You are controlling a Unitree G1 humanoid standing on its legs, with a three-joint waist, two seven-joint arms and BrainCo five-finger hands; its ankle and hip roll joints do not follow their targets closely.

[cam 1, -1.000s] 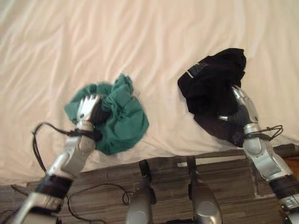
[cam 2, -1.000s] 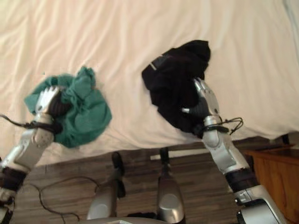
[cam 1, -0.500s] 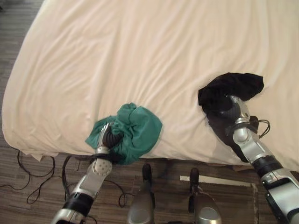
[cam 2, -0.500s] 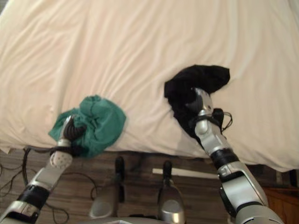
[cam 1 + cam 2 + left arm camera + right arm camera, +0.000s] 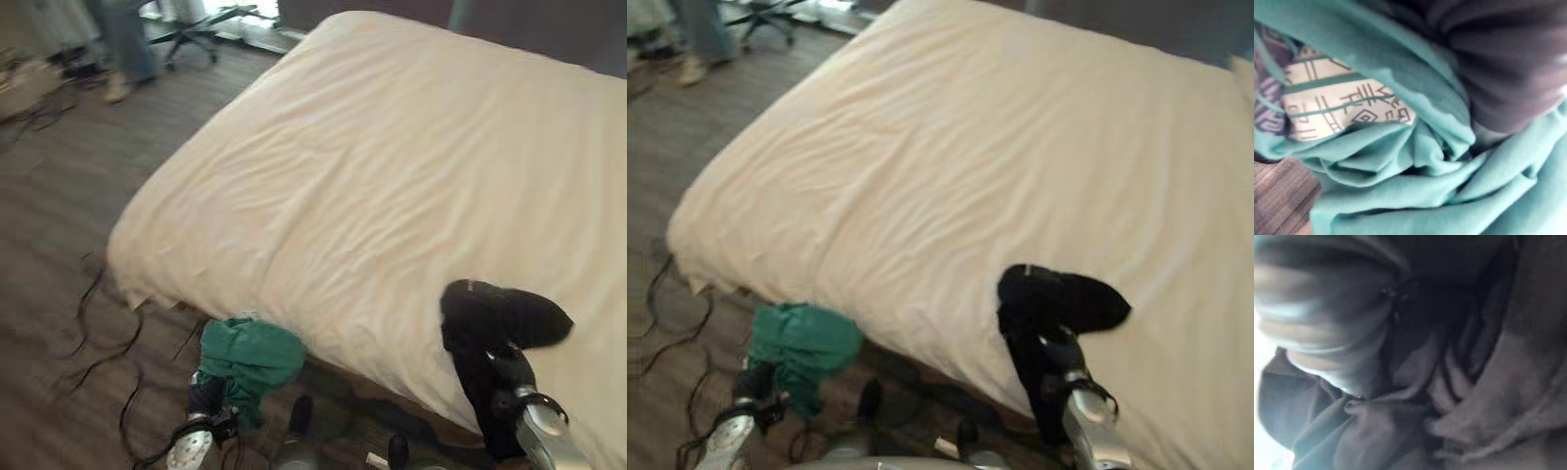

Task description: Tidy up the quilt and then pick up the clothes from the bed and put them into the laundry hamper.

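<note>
Bedroom, wide bed (image 5: 392,186) under cream quilt, wood-plank floor (image 5: 59,245)

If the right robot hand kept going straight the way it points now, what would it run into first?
The black garment that the right robot hand is already buried in, bunched on the cream quilt. Beyond it the line looks like bare quilt, though depth is hard to judge.

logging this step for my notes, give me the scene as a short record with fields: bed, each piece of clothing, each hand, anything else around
bed: cream quilt spread fairly smooth, light wrinkles
green garment: green top bunched, off the bed edge, hanging over the wood floor
black garment: black top bunched, on the quilt near the bed's near edge
left hand: left hand under the green top, fingers buried in cloth
right hand: right hand in the black top, fingers hidden
hamper: none seen
other: person's legs at far left; cables on the floor
</note>
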